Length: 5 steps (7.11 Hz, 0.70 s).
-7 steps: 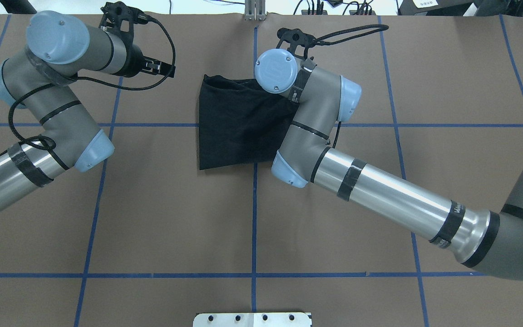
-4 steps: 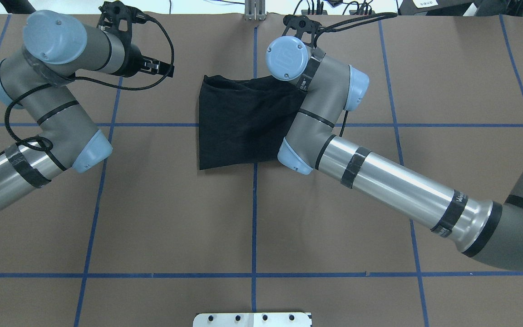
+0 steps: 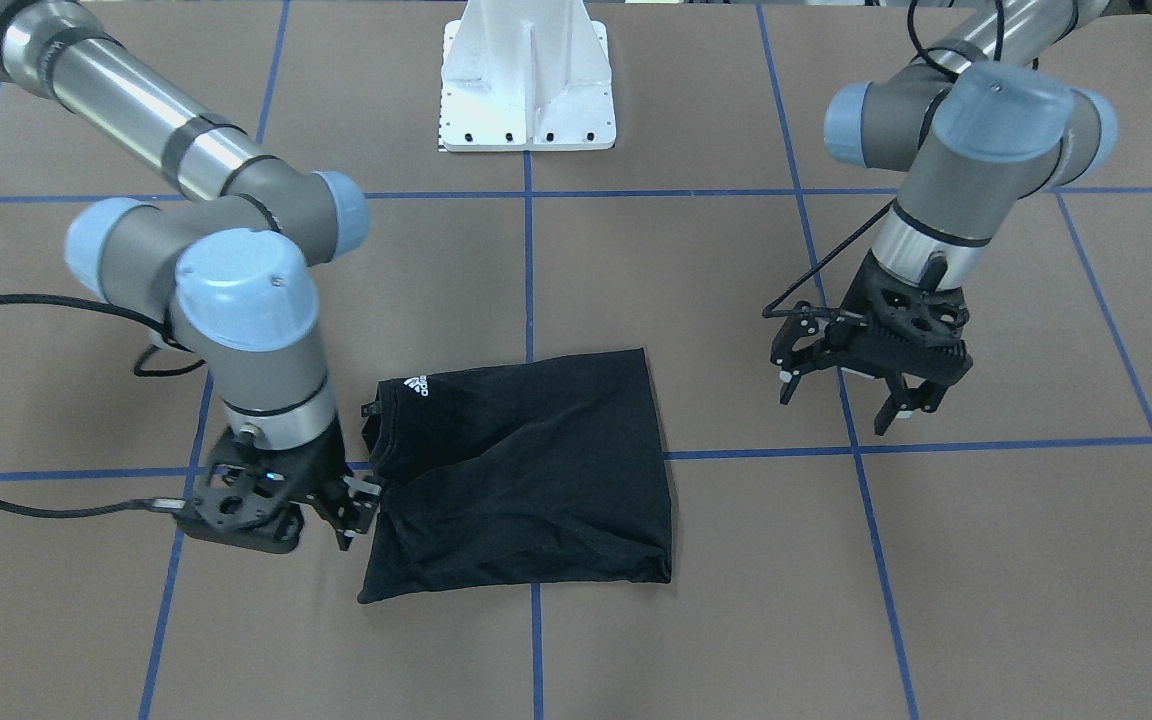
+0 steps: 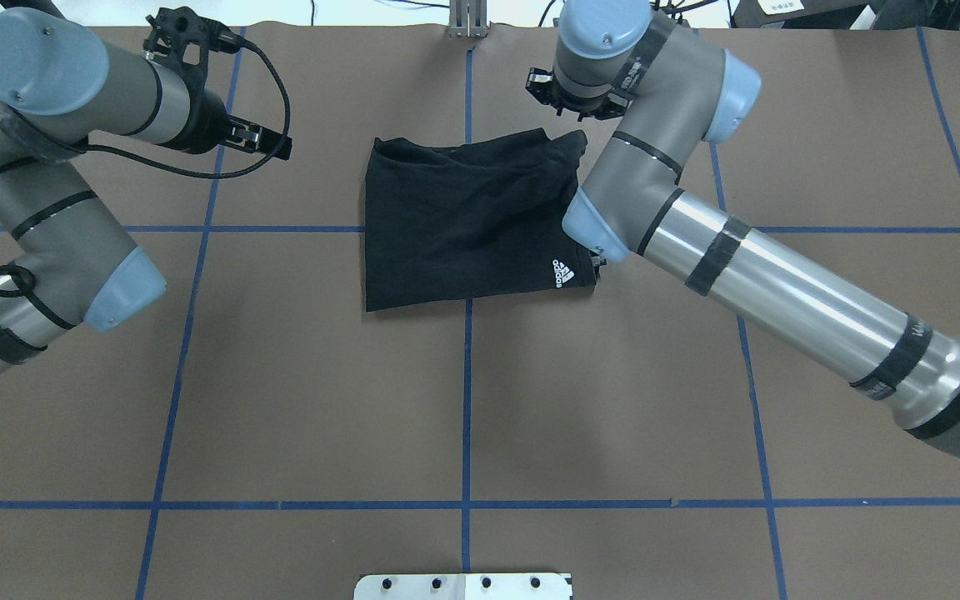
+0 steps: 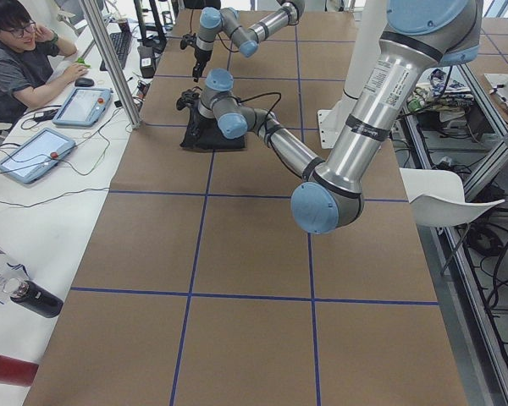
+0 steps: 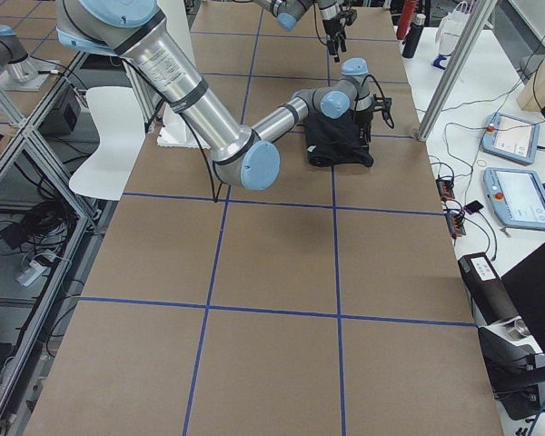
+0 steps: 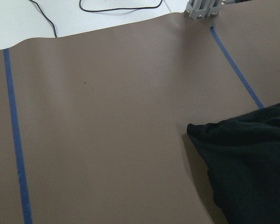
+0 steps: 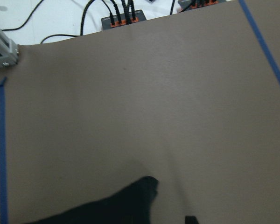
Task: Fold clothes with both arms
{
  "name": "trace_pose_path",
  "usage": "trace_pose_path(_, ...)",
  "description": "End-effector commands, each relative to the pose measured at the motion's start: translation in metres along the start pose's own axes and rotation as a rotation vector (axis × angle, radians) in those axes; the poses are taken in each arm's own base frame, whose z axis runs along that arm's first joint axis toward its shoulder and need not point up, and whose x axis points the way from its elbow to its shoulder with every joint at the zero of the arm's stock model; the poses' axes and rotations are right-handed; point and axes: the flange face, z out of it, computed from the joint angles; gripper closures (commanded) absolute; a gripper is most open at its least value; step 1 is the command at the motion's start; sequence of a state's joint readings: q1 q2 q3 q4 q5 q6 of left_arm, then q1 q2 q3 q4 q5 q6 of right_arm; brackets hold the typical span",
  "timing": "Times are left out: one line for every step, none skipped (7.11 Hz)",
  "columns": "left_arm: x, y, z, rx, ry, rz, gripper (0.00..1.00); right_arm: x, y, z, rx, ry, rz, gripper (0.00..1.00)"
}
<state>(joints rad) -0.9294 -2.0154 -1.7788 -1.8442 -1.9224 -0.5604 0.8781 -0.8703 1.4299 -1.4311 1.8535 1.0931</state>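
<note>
Brown paper table top [image 4: 280, 375], gridded with blue tape lines [image 4: 467, 400], with a white metal pedestal base [image 3: 526, 90] bolted at the robot's edge.

Straight out from that base and well apart from it, straddling the tape line that runs from its middle: black short-sleeved T-shirt [image 4: 463, 225]. Folded to a rough rectangle, flat on the table, rumpled along the edge farthest from the base. Small white logo [image 4: 563, 273] face-up at the corner nearer the base, on the robot's right.

Grey metal right arm [image 3: 236, 300] with light-blue joint caps, reaching out from the base along the shirt's right-hand side. Black two-finger right gripper [image 3: 356, 512] pointed down, well above the table, just beside that edge toward the end farther from the base. Fingers parted, no cloth seen between them, fingertips raised clear of the fabric.

Grey metal left arm [image 3: 976, 150] out to the base's left. Black left gripper [image 3: 866, 395] hanging above bare table, well apart from the shirt, fingers spread wide and empty.

Beyond the table edge opposite the base, in the left side view: person [image 5: 17, 59] seated at a white desk [image 5: 42, 178] with two tablets [image 5: 85, 106].
</note>
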Motion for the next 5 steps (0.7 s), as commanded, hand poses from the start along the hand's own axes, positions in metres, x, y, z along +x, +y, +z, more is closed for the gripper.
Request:
trace_pose_path(-0.069,0.022,-0.062,-0.086,-0.049,0.009,0.00,0.182,0.011,-0.037,-0.107,-0.008,-0.179,0.00)
trace_pose_path(-0.129,0.049,-0.076,-0.134,-0.035,0.035,0.00,0.260,0.016,-0.043,-0.134,0.007,-0.245,0.00)
trace_pose_path(-0.189,0.073,-0.091,-0.159,-0.066,0.104,0.00,0.340,0.020,-0.055,-0.163,-0.007,-0.297,0.00)
trace_pose_path(-0.237,0.106,-0.099,-0.194,-0.094,0.097,0.00,0.425,0.037,-0.066,-0.204,-0.024,-0.304,0.00)
trace_pose_path(-0.278,0.134,-0.102,-0.229,-0.123,0.056,0.00,0.504,0.059,-0.073,-0.225,-0.014,-0.326,0.00)
